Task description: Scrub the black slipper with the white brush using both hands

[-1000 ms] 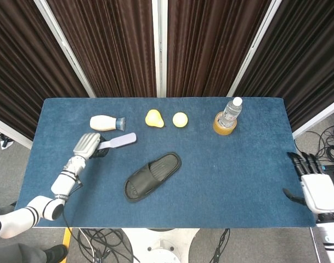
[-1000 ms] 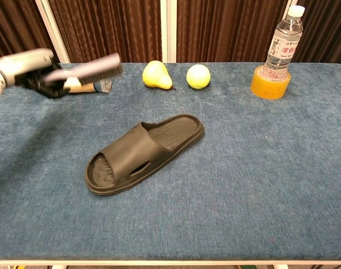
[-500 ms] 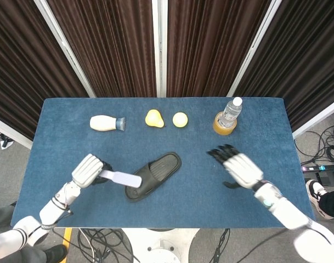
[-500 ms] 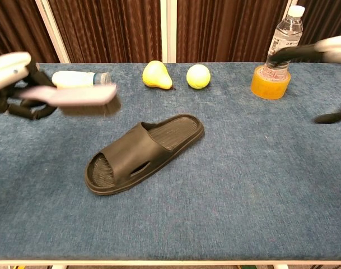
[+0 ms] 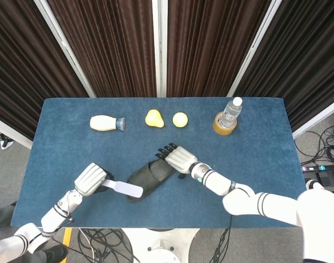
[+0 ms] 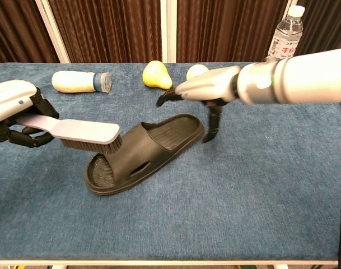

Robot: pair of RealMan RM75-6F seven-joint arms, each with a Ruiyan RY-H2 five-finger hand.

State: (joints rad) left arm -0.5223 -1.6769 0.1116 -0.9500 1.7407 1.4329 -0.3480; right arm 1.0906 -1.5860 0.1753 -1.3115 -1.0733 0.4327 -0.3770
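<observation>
The black slipper [image 5: 150, 175] [image 6: 142, 154] lies slantwise at the front middle of the blue table, toe end toward the front left. My left hand [image 5: 90, 179] [image 6: 13, 109] grips the handle of the white brush [image 5: 125, 189] [image 6: 83, 131], and the bristles hover above the slipper's toe end. My right hand [image 5: 177, 158] [image 6: 209, 89] hovers over the heel end with its fingers spread and nothing in it. Its thumb points down beside the heel's right edge; I cannot tell whether it touches.
A white bottle [image 5: 107, 123] [image 6: 80, 81] lies on its side at the back left. A yellow pear [image 5: 153, 118] [image 6: 155, 74] and a yellow ball [image 5: 180, 119] sit at the back middle. A water bottle [image 5: 230, 112] [image 6: 285, 39] stands inside an orange tape roll [image 5: 224, 127] at the back right.
My left hand carried the brush from the back left to above the slipper's toe end. My right hand swept in from the table's right edge to above the heel.
</observation>
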